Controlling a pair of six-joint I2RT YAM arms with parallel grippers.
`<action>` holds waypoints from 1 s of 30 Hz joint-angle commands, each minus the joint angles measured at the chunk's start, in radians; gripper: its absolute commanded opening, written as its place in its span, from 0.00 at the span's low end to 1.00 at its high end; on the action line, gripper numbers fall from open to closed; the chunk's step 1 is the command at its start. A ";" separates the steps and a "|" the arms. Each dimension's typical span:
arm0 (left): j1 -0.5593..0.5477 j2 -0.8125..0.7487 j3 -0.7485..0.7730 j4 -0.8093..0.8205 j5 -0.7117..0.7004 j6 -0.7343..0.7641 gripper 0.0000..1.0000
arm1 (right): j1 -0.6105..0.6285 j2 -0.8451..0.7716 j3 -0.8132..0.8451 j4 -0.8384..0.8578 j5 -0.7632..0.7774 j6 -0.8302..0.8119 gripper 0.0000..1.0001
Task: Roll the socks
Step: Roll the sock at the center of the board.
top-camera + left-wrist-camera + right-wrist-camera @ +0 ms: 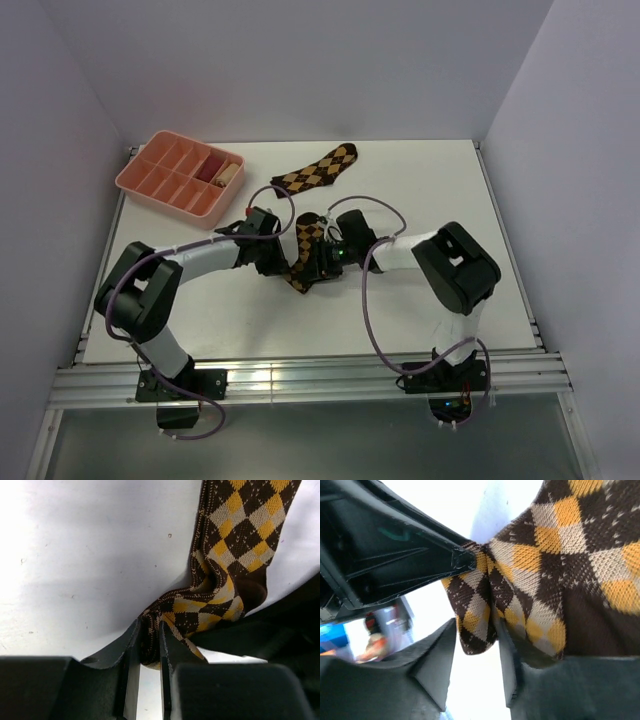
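Left gripper (149, 632): we see it pinching the near sock (235, 540) — bunched end between its fingers.
Right gripper (475, 645): parted, sock's fold between.
Sock axis: near-to-far.

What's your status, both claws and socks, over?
Left claw shut on near sock. Right claw open around its end. Far sock lies flat. Tray far left, no obstruction.

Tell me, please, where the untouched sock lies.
In the top view, the untouched sock lies flat far-centre on the table, just right of the pink tray.
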 commanded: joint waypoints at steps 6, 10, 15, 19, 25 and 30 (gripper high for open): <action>-0.006 0.078 0.097 -0.122 -0.004 0.100 0.12 | 0.162 -0.282 -0.007 -0.213 0.564 -0.321 0.56; -0.007 0.090 0.113 -0.137 -0.002 0.111 0.11 | 0.251 -0.310 0.018 -0.239 0.729 -0.406 0.59; -0.009 0.107 0.129 -0.146 0.003 0.119 0.11 | 0.354 -0.264 0.067 -0.272 0.894 -0.482 0.59; -0.009 0.113 0.141 -0.151 0.006 0.122 0.11 | 0.412 -0.221 0.082 -0.271 0.963 -0.502 0.58; -0.009 0.126 0.153 -0.156 0.015 0.126 0.11 | 0.458 -0.172 0.096 -0.257 1.015 -0.531 0.53; -0.009 0.129 0.158 -0.159 0.016 0.131 0.11 | 0.490 -0.138 0.116 -0.257 1.079 -0.540 0.50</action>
